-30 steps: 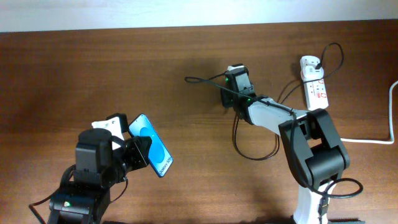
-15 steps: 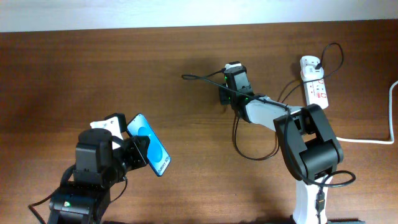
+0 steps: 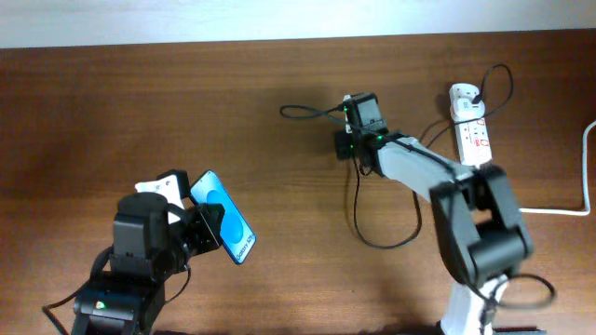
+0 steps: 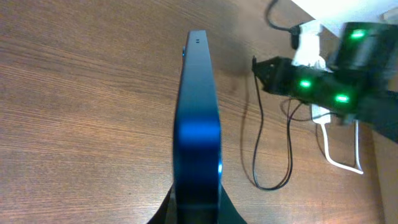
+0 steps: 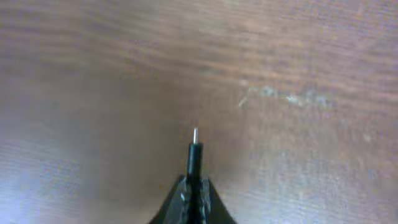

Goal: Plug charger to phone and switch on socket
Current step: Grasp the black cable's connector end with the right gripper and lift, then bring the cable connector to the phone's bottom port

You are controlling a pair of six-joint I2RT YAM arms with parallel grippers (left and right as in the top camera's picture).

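My left gripper [image 3: 209, 233] at the lower left is shut on the phone [image 3: 226, 223] and holds it tilted above the table, blue screen up. In the left wrist view the phone [image 4: 198, 124] stands edge-on out of the gripper [image 4: 196, 213]. My right gripper [image 3: 348, 107] reaches to the table's upper middle. It is shut on the charger [image 3: 307, 111] near its plug end. The right wrist view shows the plug tip [image 5: 194, 152] sticking out of the gripper [image 5: 194, 190], above bare wood. The black cable loops down [image 3: 382, 244] and runs to the white socket [image 3: 473, 130] at the upper right.
A thick white cord [image 3: 587, 177] leaves the socket toward the right edge. The right arm's white and black links [image 3: 419, 167] cross the table's right half. In the left wrist view the cable loop [image 4: 258, 143] lies beyond the phone.
My right gripper has shut on the charger's plug end and moved slightly right, and the cable's left loop has shifted with it. The left arm and phone have not moved.
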